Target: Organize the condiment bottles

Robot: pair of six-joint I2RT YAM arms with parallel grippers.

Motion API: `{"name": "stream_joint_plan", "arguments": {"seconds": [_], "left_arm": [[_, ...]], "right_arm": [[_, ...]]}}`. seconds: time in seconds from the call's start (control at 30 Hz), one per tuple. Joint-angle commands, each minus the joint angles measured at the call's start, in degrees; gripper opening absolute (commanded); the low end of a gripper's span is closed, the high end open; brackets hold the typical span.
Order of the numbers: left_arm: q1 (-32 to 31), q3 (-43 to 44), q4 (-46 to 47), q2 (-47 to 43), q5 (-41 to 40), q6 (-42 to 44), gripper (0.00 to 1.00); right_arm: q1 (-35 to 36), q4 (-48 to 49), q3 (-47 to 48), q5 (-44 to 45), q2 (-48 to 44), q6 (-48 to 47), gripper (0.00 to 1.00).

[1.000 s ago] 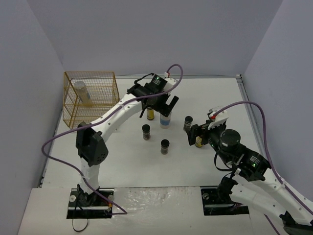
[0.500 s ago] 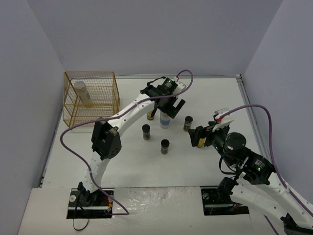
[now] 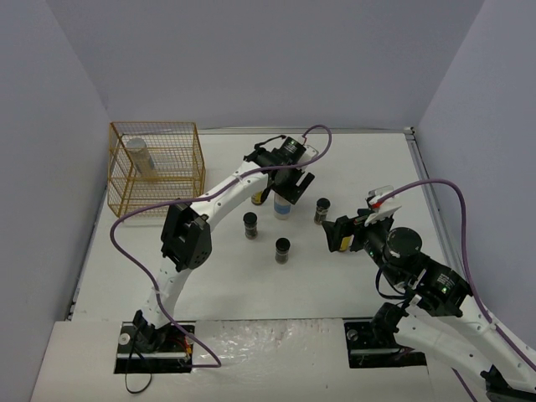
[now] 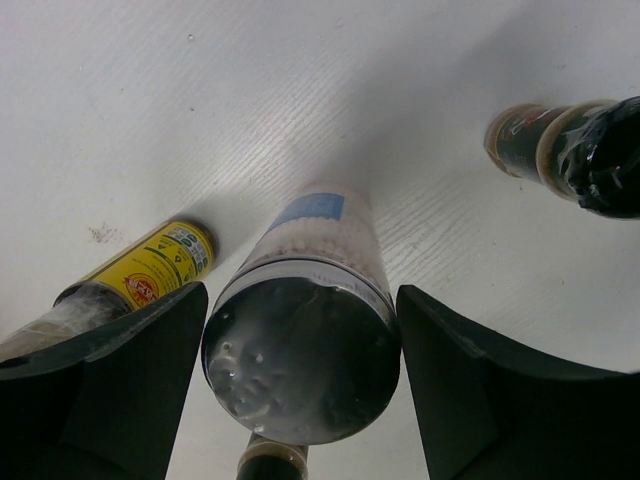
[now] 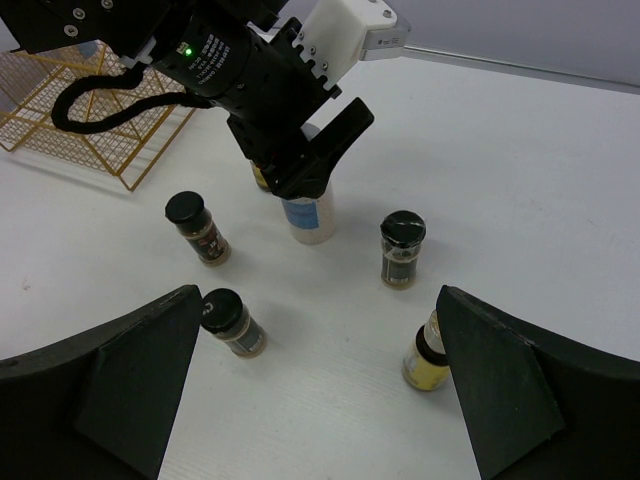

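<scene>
My left gripper point(image 3: 285, 186) reaches down over a tall pale jar point(image 3: 283, 208) with a silver lid point(image 4: 300, 360) and a blue label. Its two fingers point(image 4: 120, 390) are closing around the jar's top, not yet gripping it. A slim yellow bottle point(image 4: 150, 270) stands just left of that jar. Three short dark jars stand nearby point(image 3: 250, 225), point(image 3: 283, 249), point(image 3: 322, 210). My right gripper point(image 5: 320, 400) hovers open, holding nothing, with a second yellow bottle point(image 5: 428, 355) close to its right finger. Another pale jar point(image 3: 138, 157) sits inside the wire basket point(image 3: 159, 180).
The gold wire basket stands at the back left of the white table point(image 3: 368, 167). Grey walls close in the table on three sides. Purple cables loop off both arms above the table.
My left gripper has shifted right and down over the pale jar, and its jaws are closing in on it. The right gripper has edged slightly right and stays open.
</scene>
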Motion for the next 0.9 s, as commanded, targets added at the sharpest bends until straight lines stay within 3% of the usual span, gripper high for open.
{"name": "stream_joint_plan", "arguments": {"seconds": [0.0,0.07,0.2,0.4,0.53,0.67,0.87], "left_arm": [[-0.1,4.1,0.2,-1.8,0.7,-0.3,0.44],[-0.1,4.7,-0.7,-3.0,1.3,-0.9,0.25],[-0.2,4.9,-0.6,-7.5,3.6,-1.7,0.04],[-0.1,11.2,-4.1,-15.8,2.2,-2.3,0.01],[1.9,18.1,-9.4,-19.3,-5.9,-2.0,0.01],[8.5,21.3,-13.6,-21.9,-11.3,-1.1,0.01],[21.8,20.3,-12.8,-24.1,-11.2,0.1,0.01]], "right_arm": [[-0.5,2.9,0.1,1.1,0.6,0.3,1.0],[-0.5,2.9,0.2,1.2,0.3,0.3,1.0],[-0.5,2.8,0.1,1.3,0.1,0.3,1.0],[-0.4,2.8,0.6,1.3,-0.1,0.1,1.0],[-0.5,2.9,0.7,1.9,-0.3,-0.2,1.0],[-0.5,2.9,0.5,1.7,-0.3,-0.2,1.0],[-0.5,2.9,0.1,1.5,-0.1,-0.1,1.0]]}}
